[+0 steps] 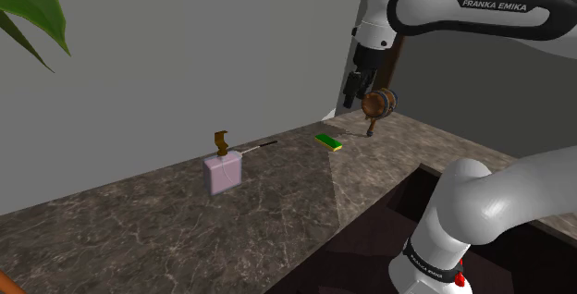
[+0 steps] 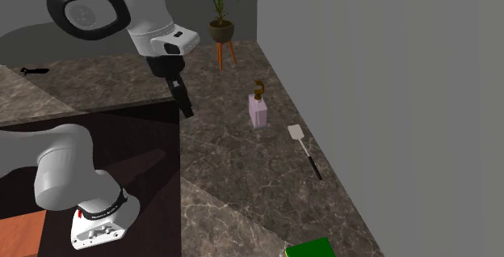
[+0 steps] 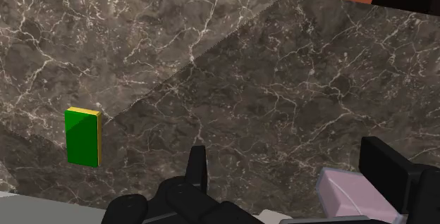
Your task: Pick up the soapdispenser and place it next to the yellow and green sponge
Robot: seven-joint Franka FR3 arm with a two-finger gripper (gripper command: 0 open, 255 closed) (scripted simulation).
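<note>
Starting from the shoulder view's left: the soap dispenser (image 1: 223,172), upright on the dark marbled counter (image 1: 139,227), a pale pink block with a brown pump (image 1: 220,140) on top, touched by nothing. At its 2 o'clock, just beside, a spatula (image 1: 259,145), lying flat, handle pointing toward the sponge side. Further on, between 2 and 3 o'clock and well apart from the dispenser, the yellow and green sponge (image 1: 327,140), flat on the counter. At 1 o'clock from the sponge, the gripper (image 1: 351,98), raised off the counter, released, fingers (image 3: 196,168) standing apart in the wrist view and grasping nothing. At 3 o'clock from the gripper, a brown rounded object (image 1: 378,104) on a thin stem.

Judged as the first step: reaching for the dispenser, no lifting yet.

Descending carelessly toward 8 o'clock: risk of sweeping the spatula and pushing it against the dispenser. Closing too high, on the narrow pump: likely a slip or a tilt, then a toppled bottle. Closing off-centre on the smooth flat walls: probably a twist in the grasp during the carry. Carrying low: danger of knocking the spatula, or of shoving the sponge at the moment of placing. Better to grasp the body low, to lift clearly, to set down beside the sponge without touching it.
</note>
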